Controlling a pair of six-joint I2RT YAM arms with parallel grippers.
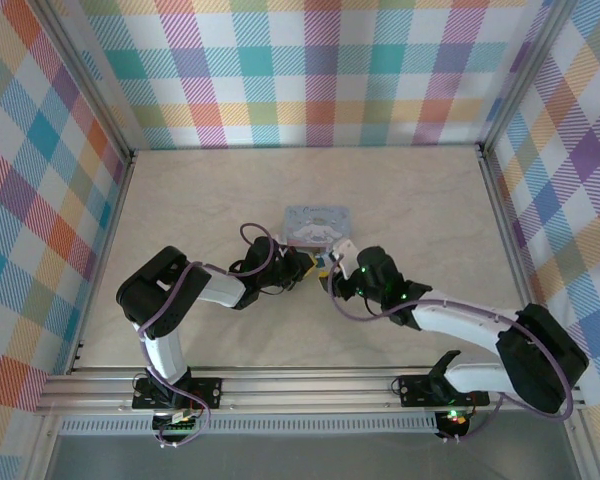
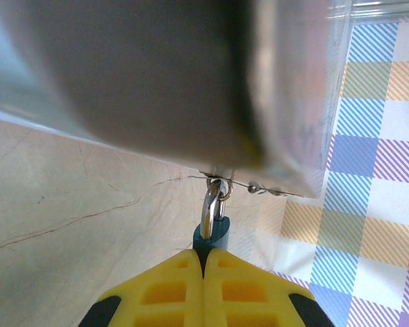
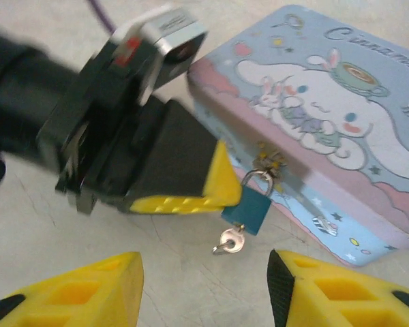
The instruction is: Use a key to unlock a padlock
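The small teal padlock (image 3: 247, 211) hangs by its silver shackle (image 2: 211, 204) from the clasp of the pale blue cartoon tin box (image 3: 313, 116). My left gripper (image 2: 204, 255) is shut on the padlock's body, its yellow fingertips (image 3: 221, 187) pinching it from the left in the right wrist view. A small silver key (image 3: 230, 240) sticks out of the padlock's underside. My right gripper (image 3: 204, 286) stands open just short of the key, a finger on either side and nothing between them. From above, both grippers, left (image 1: 310, 266) and right (image 1: 338, 268), meet at the tin's near edge.
The tin box (image 1: 317, 222) lies mid-table on the beige marbled top (image 1: 210, 190). Plaid walls (image 1: 320, 70) close in the back and both sides. Bare table lies to the left, to the right and behind the tin.
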